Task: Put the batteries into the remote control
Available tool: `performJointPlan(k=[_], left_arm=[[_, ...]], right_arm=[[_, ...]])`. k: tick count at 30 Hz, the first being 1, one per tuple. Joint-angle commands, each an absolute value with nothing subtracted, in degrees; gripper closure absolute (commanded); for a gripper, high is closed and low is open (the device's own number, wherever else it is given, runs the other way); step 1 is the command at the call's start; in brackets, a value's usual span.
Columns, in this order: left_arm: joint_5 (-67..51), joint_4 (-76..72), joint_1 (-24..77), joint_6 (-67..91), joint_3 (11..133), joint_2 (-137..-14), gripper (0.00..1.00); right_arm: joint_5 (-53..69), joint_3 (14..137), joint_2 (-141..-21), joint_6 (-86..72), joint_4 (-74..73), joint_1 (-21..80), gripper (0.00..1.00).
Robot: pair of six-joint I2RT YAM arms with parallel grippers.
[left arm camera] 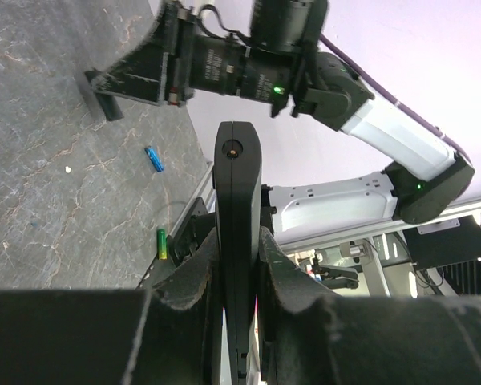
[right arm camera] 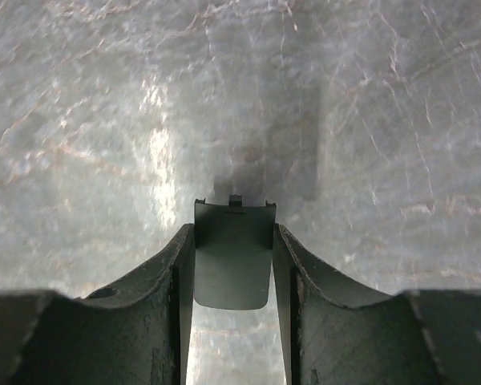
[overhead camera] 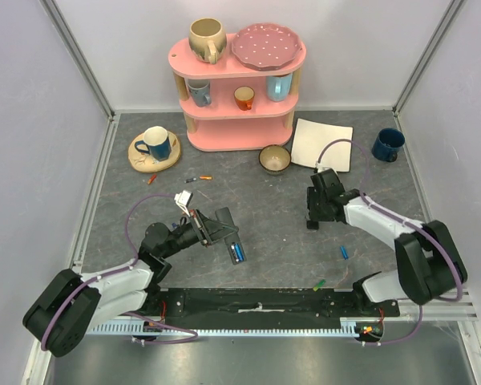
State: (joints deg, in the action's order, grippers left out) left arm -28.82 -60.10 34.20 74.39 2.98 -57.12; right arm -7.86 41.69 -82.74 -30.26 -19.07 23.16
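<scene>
My left gripper (overhead camera: pixel 207 230) is shut on the remote control (overhead camera: pixel 225 227), a flat black slab seen edge-on in the left wrist view (left arm camera: pixel 238 184), clamped between both pads. Something blue (overhead camera: pixel 237 253) shows at the remote's near end. My right gripper (overhead camera: pixel 313 215) points down at the table, its fingers closed against both edges of a small black battery cover (right arm camera: pixel 233 253). Loose batteries lie on the table: a blue one (overhead camera: pixel 345 252), a green one (overhead camera: pixel 319 284) by the base rail, and an orange one (overhead camera: pixel 203 177) at the back. The left wrist view also shows the blue battery (left arm camera: pixel 153 158) and the green battery (left arm camera: pixel 162 242).
A pink shelf (overhead camera: pixel 239 120) with mugs and a plate stands at the back. Near it are a bowl (overhead camera: pixel 274 158), a white cloth (overhead camera: pixel 322 143), a dark blue mug (overhead camera: pixel 387 144), and a blue mug on a wooden coaster (overhead camera: pixel 155 144). White walls enclose the table.
</scene>
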Motion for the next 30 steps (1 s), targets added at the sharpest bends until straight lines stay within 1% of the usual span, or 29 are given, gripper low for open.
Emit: performJointPlan(k=[1,7,9,14,16,20,25,30], left_arm=[[-26.81,-62.93,34.01,73.91,5.1,-58.44,0.98],[-24.44,-66.88,34.01,75.58,6.85,-64.41,0.98],[-23.38,-69.5,34.01,76.72,7.56,-66.35,0.98],[-22.15,-76.02,34.54,79.01,9.84,-73.9,0.98],[-21.36,-77.25,35.15,79.36,10.46,-74.97,0.98],[-17.41,-74.98,36.56,77.79,12.13,-75.32,0.98],[-11.27,-70.4,38.66,75.06,13.44,-74.71,0.98],[-8.7,-69.34,40.08,74.88,14.76,-76.29,0.98]], right_arm=[[-3.53,45.87,-74.81,-28.83,-28.2,23.55,0.78],[-0.09,51.76,-67.07,-26.81,-36.03,26.8,0.8],[-0.18,55.27,-65.92,-25.93,-39.09,29.96,0.81],[-4.03,64.93,-66.8,-24.52,-45.87,39.61,0.82],[-4.57,66.88,-67.85,-24.61,-48.07,41.48,0.82],[-5.71,70.65,-68.82,-25.13,-49.92,45.95,0.83],[-8.26,72.51,-71.19,-26.1,-50.8,50.27,0.85],[-9.58,74.0,-73.47,-26.98,-50.19,54.05,0.85]])
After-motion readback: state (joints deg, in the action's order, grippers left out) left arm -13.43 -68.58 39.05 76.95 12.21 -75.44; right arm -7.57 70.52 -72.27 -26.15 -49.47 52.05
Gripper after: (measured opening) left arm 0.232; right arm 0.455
